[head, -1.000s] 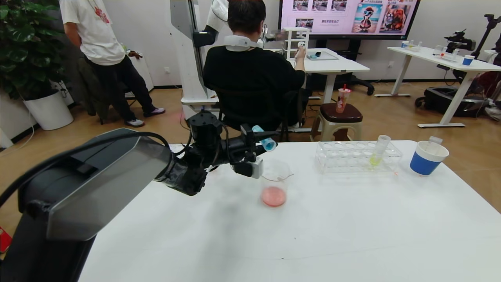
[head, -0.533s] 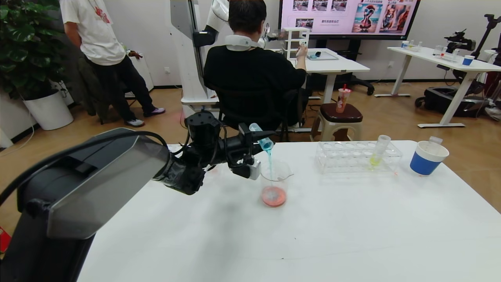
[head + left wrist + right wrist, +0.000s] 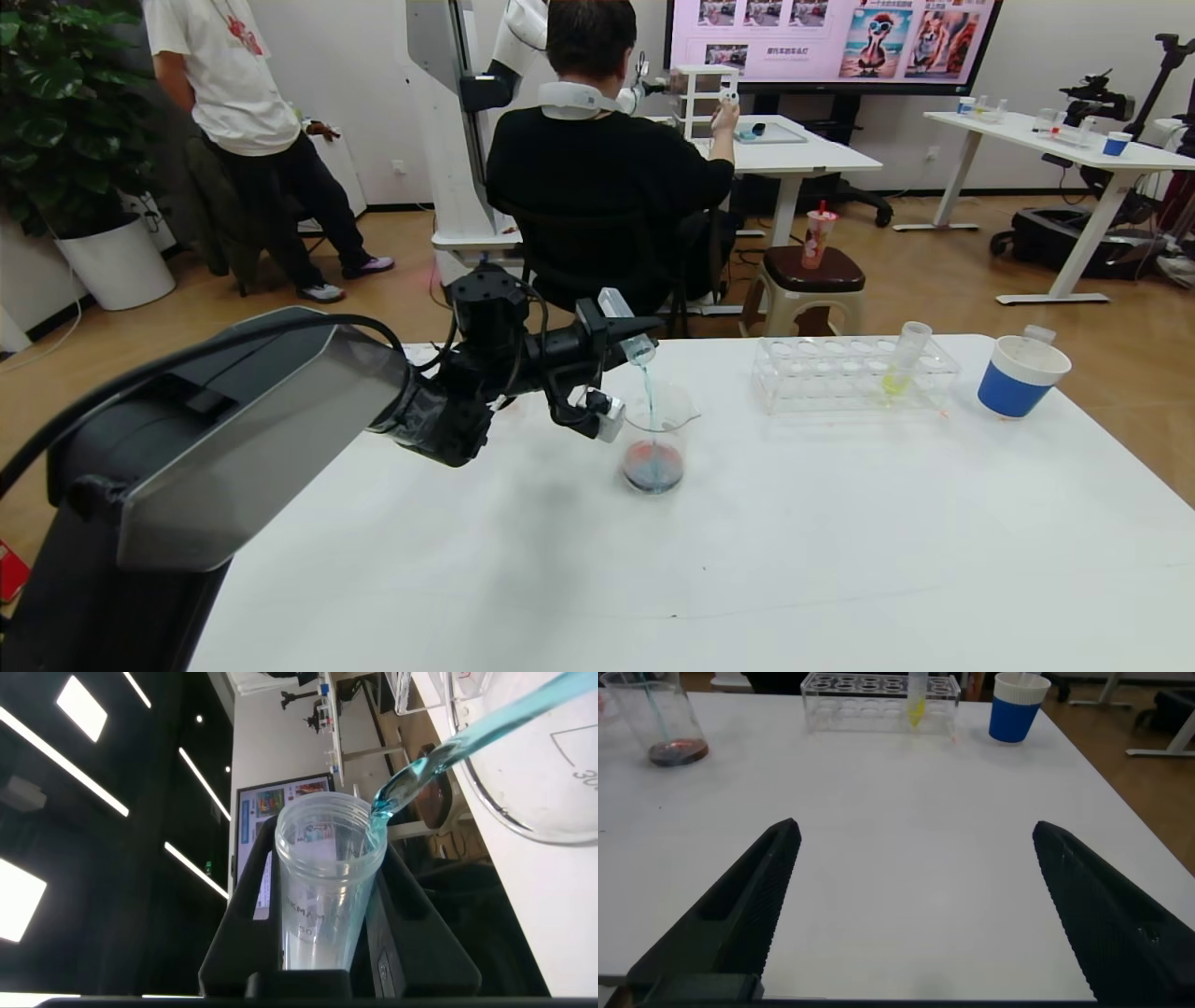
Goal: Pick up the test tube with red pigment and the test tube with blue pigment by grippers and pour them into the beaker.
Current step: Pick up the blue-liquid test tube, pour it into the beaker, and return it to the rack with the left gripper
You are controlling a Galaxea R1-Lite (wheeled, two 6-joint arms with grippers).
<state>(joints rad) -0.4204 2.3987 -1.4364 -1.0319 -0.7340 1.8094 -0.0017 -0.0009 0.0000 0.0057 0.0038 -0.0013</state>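
My left gripper is shut on the test tube with blue pigment, tipped mouth-down over the beaker. A thin cyan stream falls from the tube into the beaker, where the liquid at the bottom is dark red and blue mixed. In the left wrist view the nearly drained tube sits between the black fingers, with the beaker's rim beyond. My right gripper is open and empty over the table's near part; it does not show in the head view. The test tube with red pigment is out of view.
A clear tube rack with a yellow-green tube stands at the table's back right. A blue-and-white paper cup with a clear tube in it stands beside it. People and desks are beyond the table.
The tube has tipped further and blue liquid now streams into the beaker. The tube has nearly emptied and the beaker's pink liquid has turned dark.
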